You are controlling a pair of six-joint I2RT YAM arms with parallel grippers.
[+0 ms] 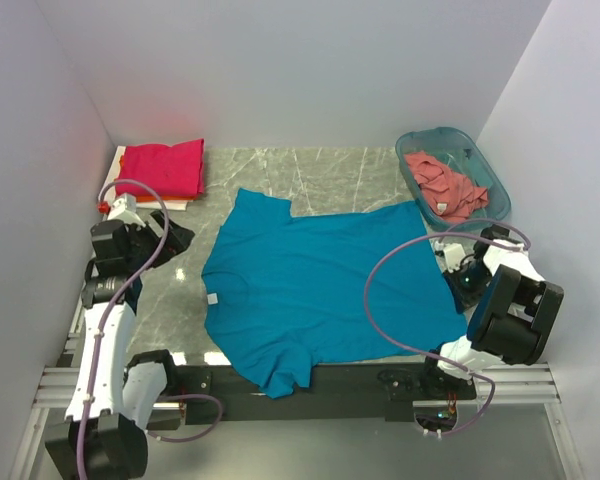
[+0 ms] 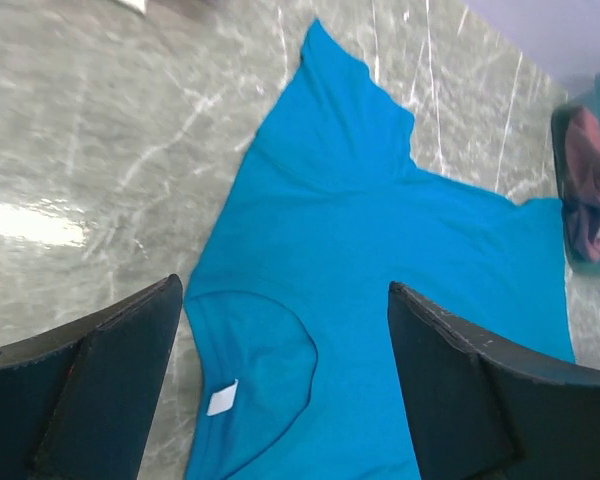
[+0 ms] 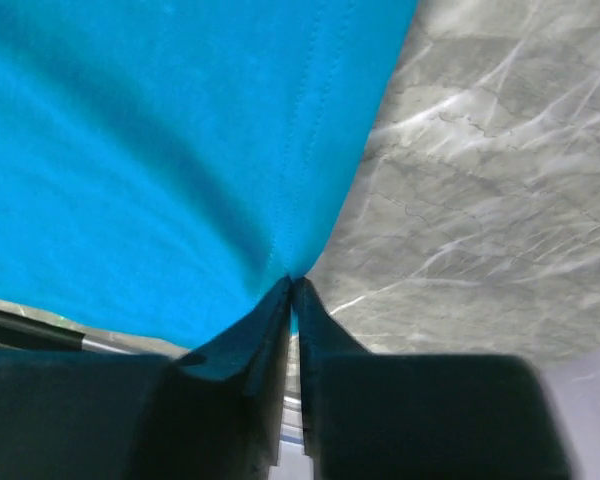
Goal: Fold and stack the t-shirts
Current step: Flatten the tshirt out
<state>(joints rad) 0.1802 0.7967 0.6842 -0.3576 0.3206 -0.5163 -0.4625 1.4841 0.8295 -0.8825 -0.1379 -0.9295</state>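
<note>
Right fingers pinch the hem edge of the teal-blue t-shirt, which lies spread on the surface; left fingers stand wide apart, empty, near that shirt's collar side.

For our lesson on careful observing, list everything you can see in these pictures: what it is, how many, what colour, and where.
blue t-shirt: one, teal-blue, spread flat mid-table
red t-shirt: one, magenta-red, folded, far left corner
orange t-shirt: one, orange, only a thin edge showing under the red t-shirt
pink t-shirt: one, salmon-pink, crumpled in the basket
basket: one, see-through teal, far right corner
board: one, white, under the folded pile
table: one, grey marbled
left gripper: one, black, open, at the left, facing the blue t-shirt
right gripper: one, black, shut on the blue t-shirt's edge
</note>
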